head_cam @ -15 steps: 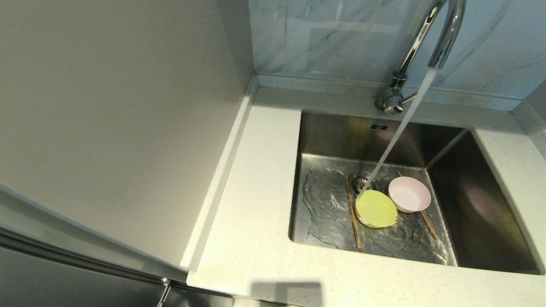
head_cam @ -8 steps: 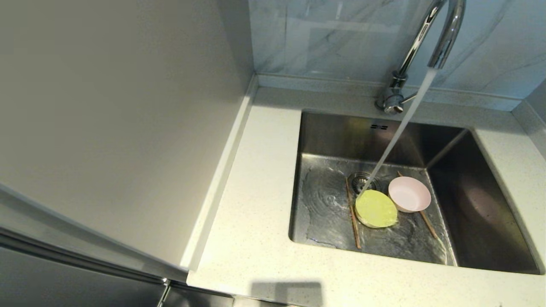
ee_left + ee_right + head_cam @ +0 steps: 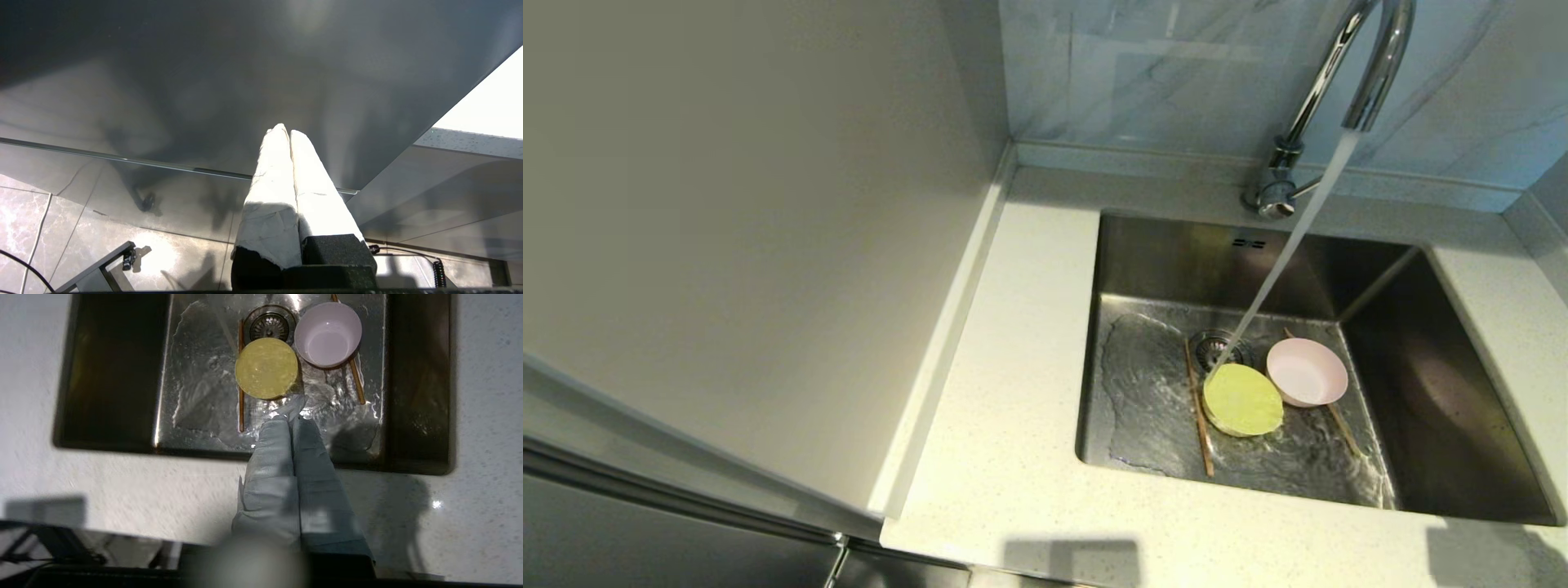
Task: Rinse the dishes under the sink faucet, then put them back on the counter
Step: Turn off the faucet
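Right end effector (image 3: 291, 416): fingers pressed together, nothing between them, touching nothing. In its wrist view it is above the front edge of the sink (image 3: 114, 375), tips pointing toward the basin and the yellow-green bowl (image 3: 266, 368). It does not appear in the head view; only a shadow falls on the tabletop (image 3: 1013, 425) at the front right corner.

Left end effector (image 3: 287, 134): fingers shut flat against each other, empty, down beside a dark cabinet front (image 3: 245, 81) above a tiled floor (image 3: 41, 220), well apart from the sink.

Sink faucet (image 3: 1347, 90): running. The stream lands at the back edge of the yellow-green bowl, just beside the drain strainer (image 3: 1217, 347). Water is spread across the basin floor.

Dishes, all inside the sink:
- Yellow-green bowl: centre of the basin floor, full to the rim.
- Pale pink bowl (image 3: 1305, 371): upright, just right of the yellow-green bowl, touching or nearly touching it; cannot tell which.
- Chopsticks: one (image 3: 1199, 408) lies flat along the left side of the yellow-green bowl; the other (image 3: 1342, 429) passes under the pink bowl, with both ends showing.
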